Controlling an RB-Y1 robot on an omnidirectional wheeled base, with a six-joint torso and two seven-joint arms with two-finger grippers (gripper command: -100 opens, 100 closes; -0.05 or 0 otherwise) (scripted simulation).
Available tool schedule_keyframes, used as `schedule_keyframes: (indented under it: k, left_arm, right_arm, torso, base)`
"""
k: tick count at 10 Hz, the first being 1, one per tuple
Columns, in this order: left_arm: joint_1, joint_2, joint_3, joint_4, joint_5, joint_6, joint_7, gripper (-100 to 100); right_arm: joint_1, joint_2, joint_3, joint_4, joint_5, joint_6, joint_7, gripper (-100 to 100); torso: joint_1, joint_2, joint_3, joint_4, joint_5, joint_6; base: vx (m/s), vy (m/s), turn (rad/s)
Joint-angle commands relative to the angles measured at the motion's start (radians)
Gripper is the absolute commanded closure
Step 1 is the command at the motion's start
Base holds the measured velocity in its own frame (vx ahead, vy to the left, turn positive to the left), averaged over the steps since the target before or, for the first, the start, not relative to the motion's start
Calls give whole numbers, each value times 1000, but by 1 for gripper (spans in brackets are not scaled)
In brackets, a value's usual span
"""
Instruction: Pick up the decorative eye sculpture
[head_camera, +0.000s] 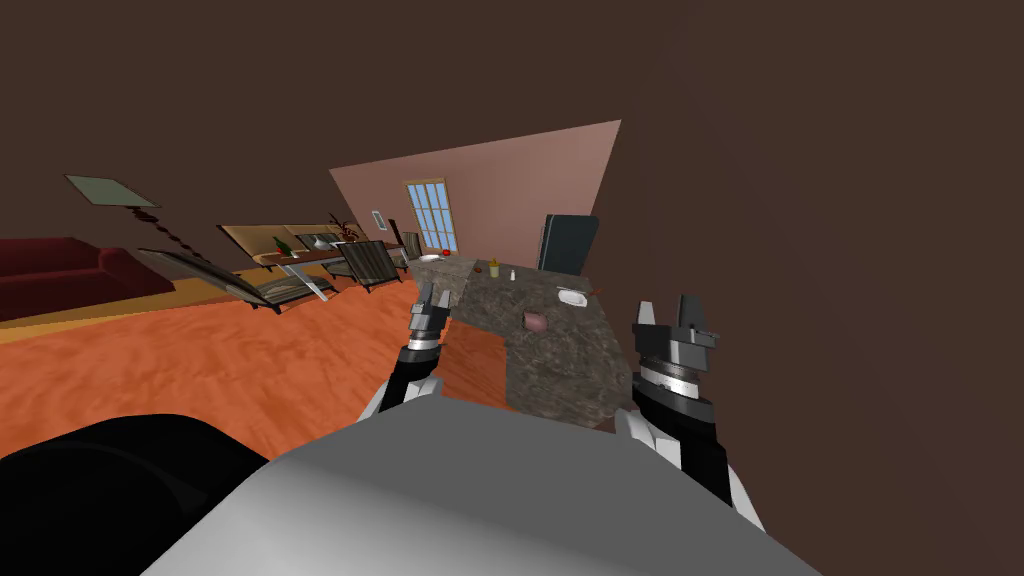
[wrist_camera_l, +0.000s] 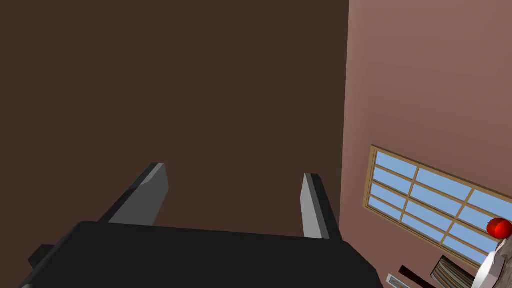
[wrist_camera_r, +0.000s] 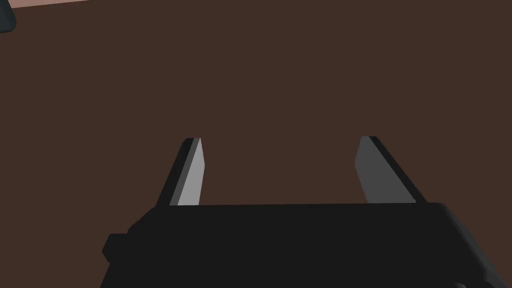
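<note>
Both pincers hover at the near end of the counter (head_camera: 565, 370), a long slab with a mottled grey-brown stone top. Off the counter's left edge, over the orange floor (head_camera: 250, 350), hangs the left pincer (head_camera: 432, 300). Its two fingers stand wide apart with nothing between them. At the counter's right edge, close to the dark brown wall (head_camera: 850, 250), is the right pincer (head_camera: 668, 315), its fingers likewise spread and empty.

On the counter top, roughly midway along it, rests the eye sculpture (head_camera: 536, 321), a small pinkish lump. It lies between the two pincers and a little beyond them, touched by neither.

Farther along the counter lies a white dish (head_camera: 572, 296), then a pale pot with a yellow top (head_camera: 493, 268) and a small white item (head_camera: 513, 274). At the counter's far end sits a white plate (head_camera: 430, 258) with a red object (head_camera: 446, 251) beside it. Beyond the white dish stands a dark fridge (head_camera: 568, 243).
</note>
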Motion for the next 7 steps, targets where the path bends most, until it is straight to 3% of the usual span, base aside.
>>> schedule_keyframes:
  k: [1,5,7]
  left_arm:
    - [0,0,0,0,0,0,0,0]
    - [0,0,0,0,0,0,0,0]
    - [0,0,0,0,0,0,0,0]
  right_arm:
    - [21,-36,-7,14,8,8,-2,-100]
    - [102,-107,-36,61,34,38,-5,-100]
    - [164,-138,-58,95,52,59,-5,-100]
  torso:
    - [0,0,0,0,0,0]
    - [10,5,3,1,2,0]
    - [12,3,2,1,3,0]
  base:
    - [-41,68,95]
    - [-74,138,145]
    - [-40,210,203]
